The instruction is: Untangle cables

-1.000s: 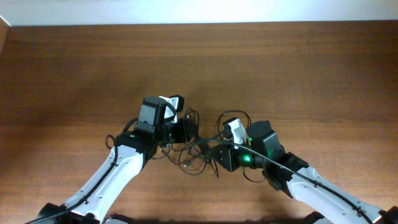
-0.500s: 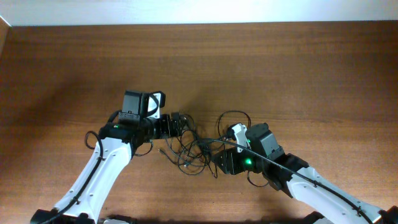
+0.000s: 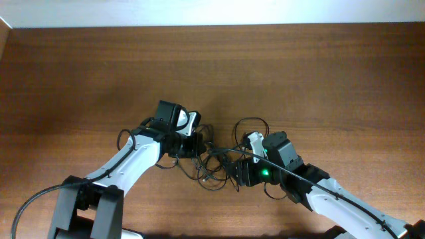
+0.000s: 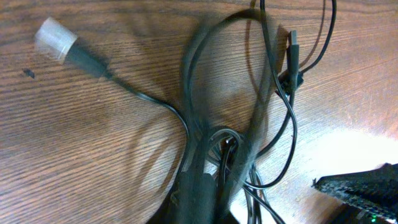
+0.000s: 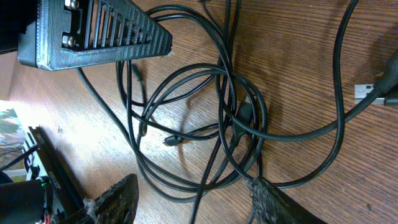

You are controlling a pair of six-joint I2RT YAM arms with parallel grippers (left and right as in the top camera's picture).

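**Working the cable knot from both sides**

Nearest, the right gripper [image 5: 189,199] hovers low over the table [image 3: 319,73] with its fingers spread wide and nothing clamped. Several loops lie in the gap between them, so it looks set to close on several strands at once, not on just one.

Just beyond it, the cables [image 3: 214,161] lie in the middle of the table between the two arms. They are thin black cords crossing one another in a loose knot, most of it flat on the wood. A bare metal plug [image 5: 370,92] trails off to the right, clear of the crossings.

Further back and to the left, the left gripper [image 3: 194,143] seems clenched on a bundle of strands. In its own blurred view they rise straight into it, probably as an anchor for the other arm to pull against. A plug with a clear cap [image 4: 56,38] lies loose beside it.

Farthest, one open loop arches away from the knot.
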